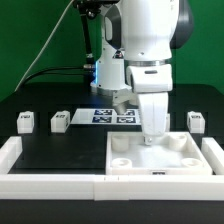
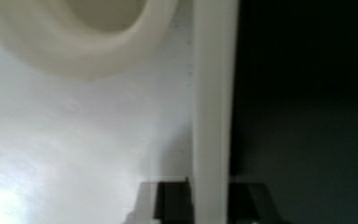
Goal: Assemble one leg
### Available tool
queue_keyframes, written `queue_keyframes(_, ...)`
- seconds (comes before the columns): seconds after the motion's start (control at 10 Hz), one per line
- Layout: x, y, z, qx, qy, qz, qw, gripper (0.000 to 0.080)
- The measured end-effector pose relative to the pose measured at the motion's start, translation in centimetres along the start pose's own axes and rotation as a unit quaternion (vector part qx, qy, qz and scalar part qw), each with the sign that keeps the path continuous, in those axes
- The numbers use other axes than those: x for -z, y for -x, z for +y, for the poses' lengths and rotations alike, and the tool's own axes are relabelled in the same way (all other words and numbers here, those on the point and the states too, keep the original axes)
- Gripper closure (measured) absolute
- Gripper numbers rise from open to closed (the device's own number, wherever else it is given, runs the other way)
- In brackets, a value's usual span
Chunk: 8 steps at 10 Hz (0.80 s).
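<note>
The exterior view is evenly lit and fairly sharp; whites glare slightly against the black counter. The wrist view is blurred, half bright, half dark.

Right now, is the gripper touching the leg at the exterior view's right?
Apart. The exterior view shows the gripper down at the white panel, with a wide gap between it and that leg.

The exterior view is taken from in front of the black table, slightly above it and at middle distance, facing the arm at 12 o'clock. The white panel is seen at 5 o'clock. The wrist view is taken along the gripper, very near the panel surface. The panel, 1 round hole and the table top are shared by the 2 views.
</note>
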State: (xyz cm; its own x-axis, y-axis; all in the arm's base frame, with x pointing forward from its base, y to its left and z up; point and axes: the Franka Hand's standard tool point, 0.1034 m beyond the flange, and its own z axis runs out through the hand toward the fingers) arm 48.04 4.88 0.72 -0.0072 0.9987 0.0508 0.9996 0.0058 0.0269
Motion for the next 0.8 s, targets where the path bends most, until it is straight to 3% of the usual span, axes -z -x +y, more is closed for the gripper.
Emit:
queue_keyframes(0.2,-0.1,-1.55,0.92,0.015,0.006,0.002,1.0,0.0745)
queue_keyframes(0.5,-0.1,-1.27,1.07,0.016,0.004,0.001,1.0,0.0745)
queue_keyframes(0.6,-0.11,-1.26,1.07,0.016,0.004,0.001,1.0,0.0663)
queue_keyframes(0.7,-0.12,-1.25,1.06,0.016,0.004,0.001,1.0,0.0528)
queue_keyframes(0.8,-0.12,-1.24,1.06,0.016,0.004,0.001,1.0,0.0528)
